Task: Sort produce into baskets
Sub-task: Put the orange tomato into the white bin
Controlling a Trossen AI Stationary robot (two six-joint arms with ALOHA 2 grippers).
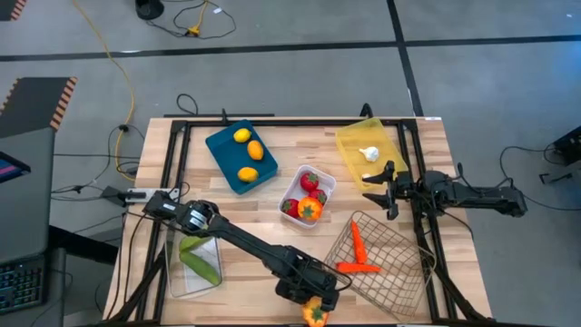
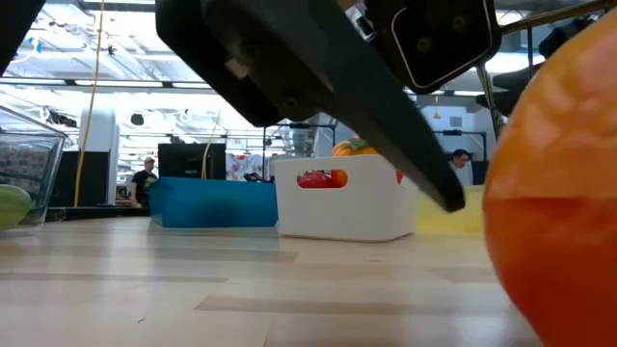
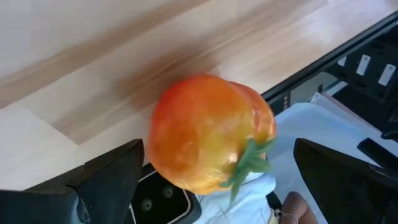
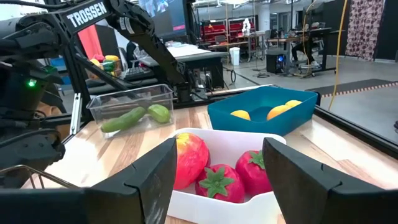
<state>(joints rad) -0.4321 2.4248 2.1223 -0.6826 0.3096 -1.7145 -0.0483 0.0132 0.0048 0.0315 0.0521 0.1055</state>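
now, a pepper between open fingers at the table's near edge

here the left gripper [image 1: 315, 307] has its fingers [image 3: 109, 177] spread, one on each side of the orange-red pepper [image 3: 208, 134], and we cannot tell whether either touches it. the pepper [image 1: 315, 312] lies on the wooden table [image 1: 272, 195] at its near edge, towards the operator side of the white tray [image 1: 325, 186], and just beside the wire mesh basket [image 1: 399, 268] holding two carrots [image 1: 358, 254].

taking the white tray as our mark, it holds red tomatoes [image 1: 310, 181] and an orange piece. the teal tray [image 1: 222, 154] with yellow citrus [image 1: 241, 136] sits to its left, the yellow tray [image 1: 349, 145] with garlic [image 1: 369, 153] to its right. the clear bin [image 1: 177, 277] with cucumbers [image 1: 198, 263] lies further left and nearer. the right gripper [image 1: 388, 191] waits just right of the tray, fingers [image 4: 155, 180] apart.
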